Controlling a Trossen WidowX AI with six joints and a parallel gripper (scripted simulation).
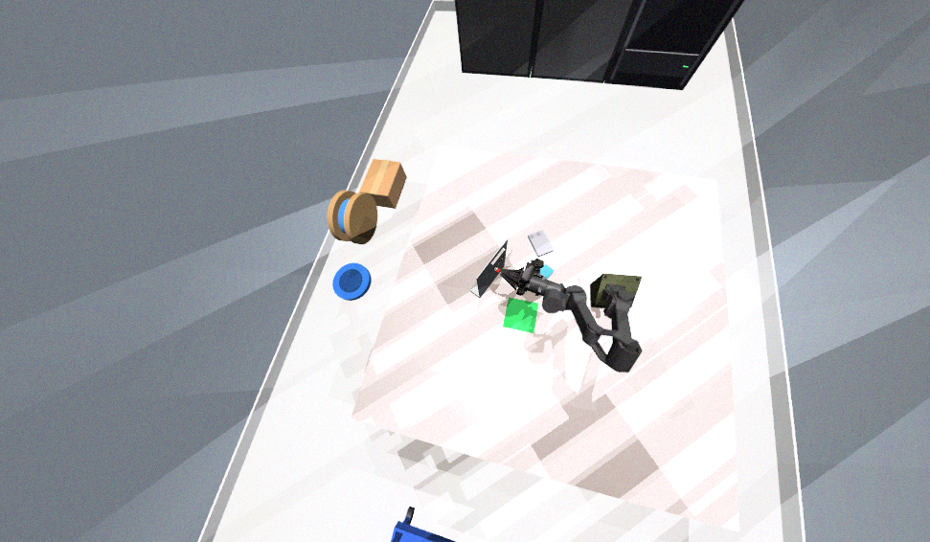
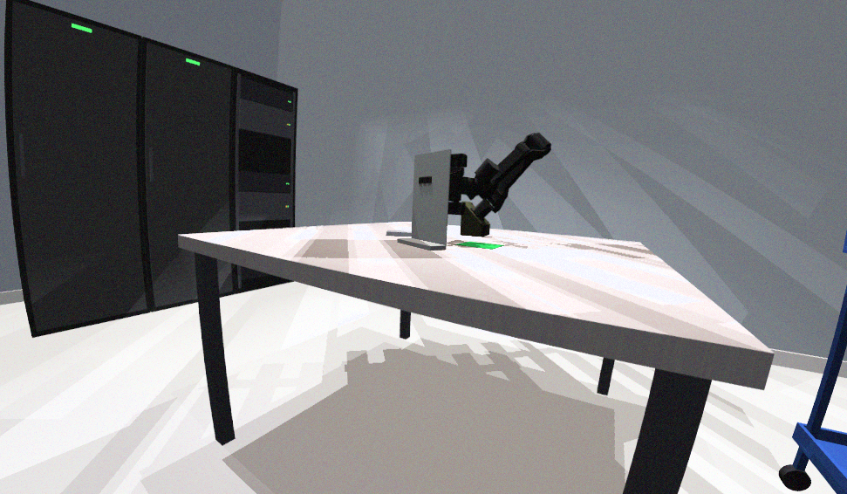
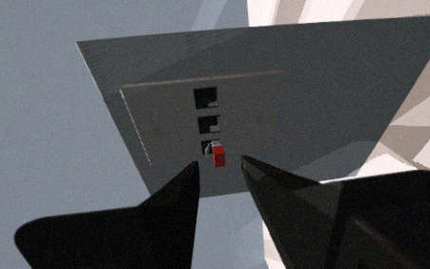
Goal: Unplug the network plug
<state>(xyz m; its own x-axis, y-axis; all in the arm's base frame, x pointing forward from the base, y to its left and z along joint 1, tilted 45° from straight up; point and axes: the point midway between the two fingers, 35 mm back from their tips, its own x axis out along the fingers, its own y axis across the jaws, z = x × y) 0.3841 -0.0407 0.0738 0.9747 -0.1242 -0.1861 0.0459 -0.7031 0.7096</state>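
Observation:
The network plug (image 3: pixel 218 156) (image 1: pixel 497 270) has a red end and sits in the lowest of three sockets in the wrist view, on the upright panel (image 3: pixel 319 52) (image 1: pixel 487 278) (image 2: pixel 430 211). Its thin tab cannot be told apart clearly. My gripper (image 3: pixel 219 164) (image 1: pixel 502 271) is open, with its fingertips close in front of the panel. In the wrist view the plug shows between and just beyond the two fingertips, with a gap to each; nothing is held. In the exterior view the panel hides the fingertips. The green marked square (image 1: pixel 519 319) (image 2: pixel 480 245) lies on the table, with nothing on it.
A light grey flat item (image 1: pixel 539 242) and a small cyan item (image 1: pixel 546 271) lie on the table near the panel and gripper. The arm's base (image 1: pixel 605 286) stands behind. Dark cabinets (image 1: pixel 576 40) (image 2: pixel 82 184) and a blue cart (image 2: pixel 834 344) stand off the table.

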